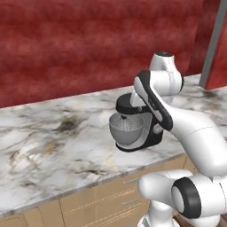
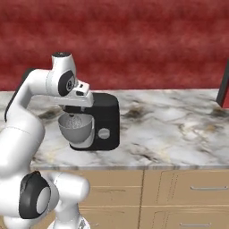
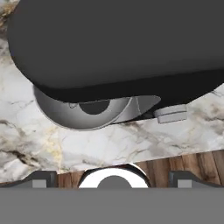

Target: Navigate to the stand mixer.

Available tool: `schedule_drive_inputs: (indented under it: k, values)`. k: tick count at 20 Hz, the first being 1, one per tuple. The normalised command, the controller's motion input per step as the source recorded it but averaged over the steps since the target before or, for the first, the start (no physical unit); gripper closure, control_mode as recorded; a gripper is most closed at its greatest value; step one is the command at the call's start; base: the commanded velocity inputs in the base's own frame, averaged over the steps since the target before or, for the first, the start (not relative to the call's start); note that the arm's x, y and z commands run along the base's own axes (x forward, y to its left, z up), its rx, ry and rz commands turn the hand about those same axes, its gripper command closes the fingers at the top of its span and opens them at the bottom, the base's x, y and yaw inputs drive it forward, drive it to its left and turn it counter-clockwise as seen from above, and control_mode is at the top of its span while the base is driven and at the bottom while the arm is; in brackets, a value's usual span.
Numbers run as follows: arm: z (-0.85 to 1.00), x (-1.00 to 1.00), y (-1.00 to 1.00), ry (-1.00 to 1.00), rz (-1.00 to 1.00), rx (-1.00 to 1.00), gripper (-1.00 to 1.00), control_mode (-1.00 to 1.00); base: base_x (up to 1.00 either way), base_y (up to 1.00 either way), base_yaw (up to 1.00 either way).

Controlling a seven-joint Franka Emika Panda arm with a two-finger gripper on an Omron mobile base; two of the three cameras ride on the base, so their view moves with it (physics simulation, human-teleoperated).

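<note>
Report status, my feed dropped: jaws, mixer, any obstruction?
Gripper above the stand mixer, jaws apart, holding nothing. Mixer upright on the marble counter, dead ahead. No obstruction seen.

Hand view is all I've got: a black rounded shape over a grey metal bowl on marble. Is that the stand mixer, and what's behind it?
Observer: Yes, that's the small black stand mixer with the silver-grey bowl. A dark red wall rises behind the white marble counter it stands on.
Operator: What's under that counter?
Observer: Light wooden drawers with slim metal handles.
Operator: Anything off to the right of the mixer?
Observer: A grey upright post stands at the back of the counter, well apart from the mixer.
</note>
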Motion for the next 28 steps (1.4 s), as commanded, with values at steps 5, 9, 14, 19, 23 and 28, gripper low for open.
schedule_drive_inputs:
  k: [5,9,14,19,23,28]
  values:
    - [0.0,0.0,0.0,0.0,0.0,0.0,-1.0,1.0,0.43,0.0,-0.07]
    - [0.0,0.0,0.0,0.0,0.0,0.0,-1.0,1.0,0.33,-0.09,0.01]
    - [0.0,0.0,0.0,0.0,0.0,0.0,-1.0,1.0,0.3,-0.3,0.09]
    - [0.0,0.0,0.0,0.0,0.0,0.0,-1.0,1.0,0.26,-0.24,0.08]
    - [0.0,0.0,0.0,0.0,0.0,0.0,-1.0,1.0,0.2,-0.14,0.05]
    - [0.0,0.0,0.0,0.0,0.0,0.0,-1.0,1.0,0.25,-0.13,0.05]
